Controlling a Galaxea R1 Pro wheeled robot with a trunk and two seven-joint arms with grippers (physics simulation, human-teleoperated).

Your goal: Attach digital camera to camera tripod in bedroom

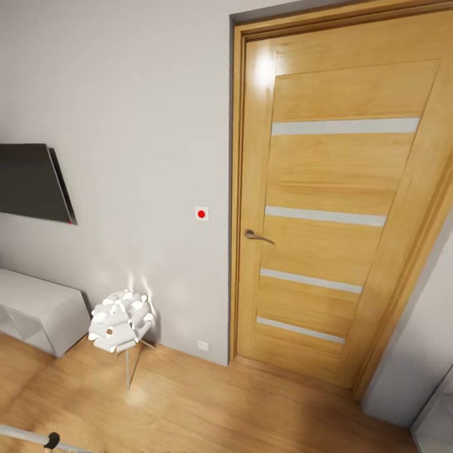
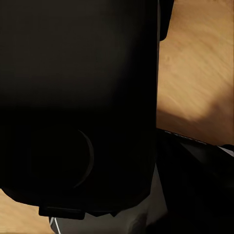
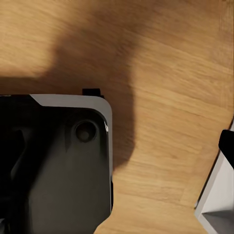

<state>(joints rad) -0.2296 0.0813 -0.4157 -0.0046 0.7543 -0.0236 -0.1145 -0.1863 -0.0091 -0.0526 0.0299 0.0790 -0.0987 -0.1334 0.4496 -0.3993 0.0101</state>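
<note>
A slim silver bar with a black joint is showing at the near left corner of the head view. It is matching the look of a camera tripod [image 1: 44, 438] leg. It is lying almost level, low over the floor, and is running out of the picture on the left, so its head, handle and other legs cannot be made out.

The room is showing a pale wall [image 1: 138, 94] on the far side and a light wood floor [image 1: 207, 409] stretching from near to far. A closed wooden door [image 1: 327, 207] is standing to the right. Whether this is the bedroom cannot be told.
</note>
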